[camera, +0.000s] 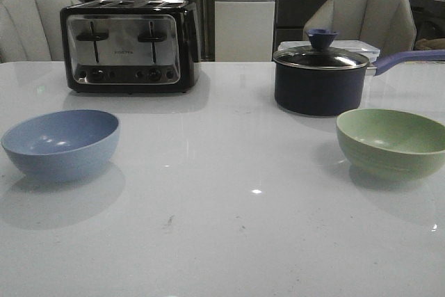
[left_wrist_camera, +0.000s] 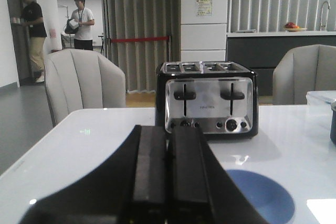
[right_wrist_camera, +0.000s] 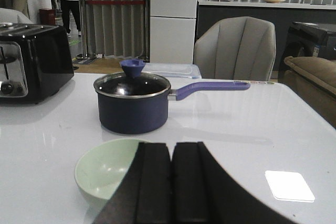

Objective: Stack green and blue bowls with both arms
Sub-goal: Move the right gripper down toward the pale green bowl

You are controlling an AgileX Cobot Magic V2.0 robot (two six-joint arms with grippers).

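Currently noted on white glossy worktop (camera: pixel 222 241): blue bowl (camera: pixel 61 144) upright at the left side, green bowl (camera: pixel 393 142) upright at the right side, well apart, not stacked. Both bowls empty, neither touched by anything. Black and chrome four-slot toaster (camera: pixel 130 45) standing behind the blue bowl, toward the far edge. Dark navy saucepan (camera: pixel 320 81) with glass lid and blue knob standing behind the green bowl, near but apart from it, purple handle pointing right. Clear lidded container (right_wrist_camera: pixel 170 70) lying behind the saucepan.

Left end effector (left_wrist_camera: pixel 168 177), seen only in the left wrist view: two black fingers side by side with only a thin seam between them, closed on nothing. Blue bowl partly visible just past its right flank, low in the frame, no contact discernible.

Right end effector (right_wrist_camera: pixel 171 182), seen only in the right wrist view: fingers likewise pressed together, closed and gripping nothing. Green bowl partly hidden behind its left flank; contact not determinable from this angle. Saucepan farther back on the worktop, beyond the bowl.

No arm visible in the front view. Grey chairs (camera: pixel 361 22) at the far side of the worktop; two persons (left_wrist_camera: pixel 31 30) standing in the background at left.
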